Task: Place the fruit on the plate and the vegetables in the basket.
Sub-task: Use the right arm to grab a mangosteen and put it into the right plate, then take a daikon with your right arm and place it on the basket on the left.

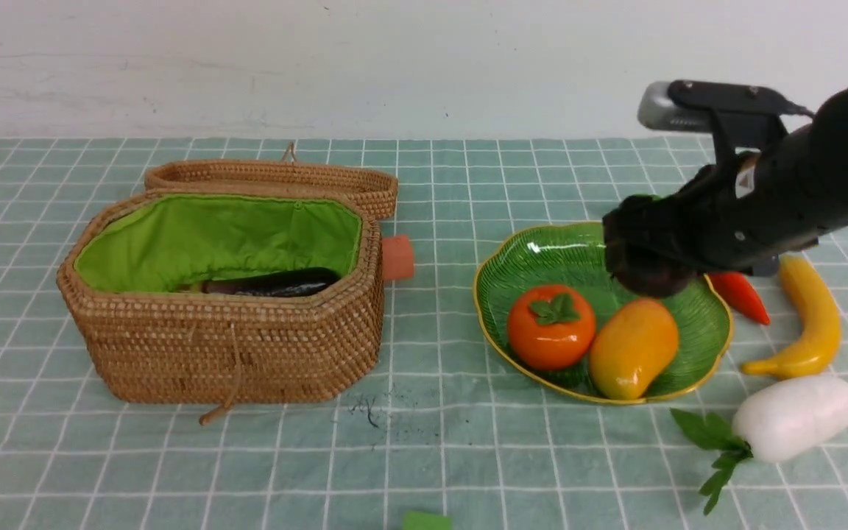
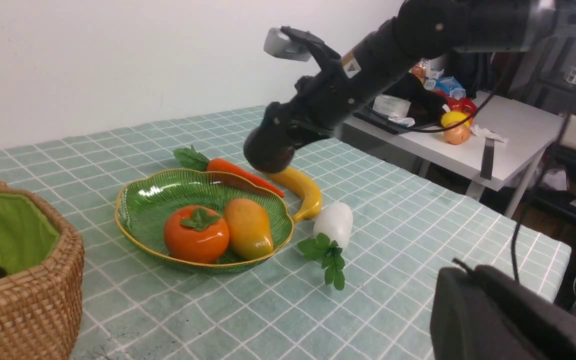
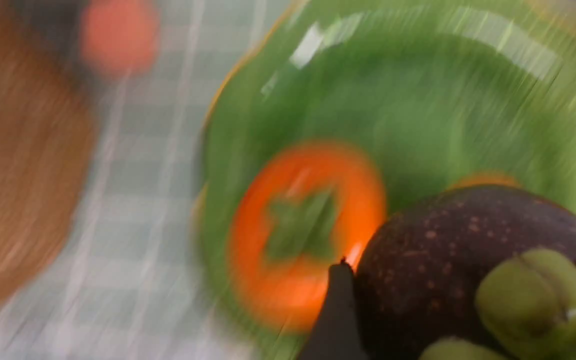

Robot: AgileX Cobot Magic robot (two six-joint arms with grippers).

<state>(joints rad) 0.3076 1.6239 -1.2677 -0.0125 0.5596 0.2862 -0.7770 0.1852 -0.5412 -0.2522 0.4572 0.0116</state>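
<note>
Mangosteen (image 1: pixel 648 278): clamped in right gripper (image 1: pixel 641 261), raised over far right edge of plate (image 1: pixel 542 254).
Plate contents: persimmon (image 1: pixel 550 326) at left, mango (image 1: pixel 634 347) just beside it at right.
Basket (image 1: pixel 232 346): at left, lid open, eggplant (image 1: pixel 273 282) inside.
On cloth right of plate: carrot (image 1: pixel 742 294), banana (image 1: pixel 810 313), radish (image 1: pixel 796 416) nearest.
Left gripper (image 2: pixel 468 295): jaws together, holding nothing, only partly in view.

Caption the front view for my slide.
Right gripper holds the mangosteen aloft at the plate, where the persimmon and mango lie.
</note>
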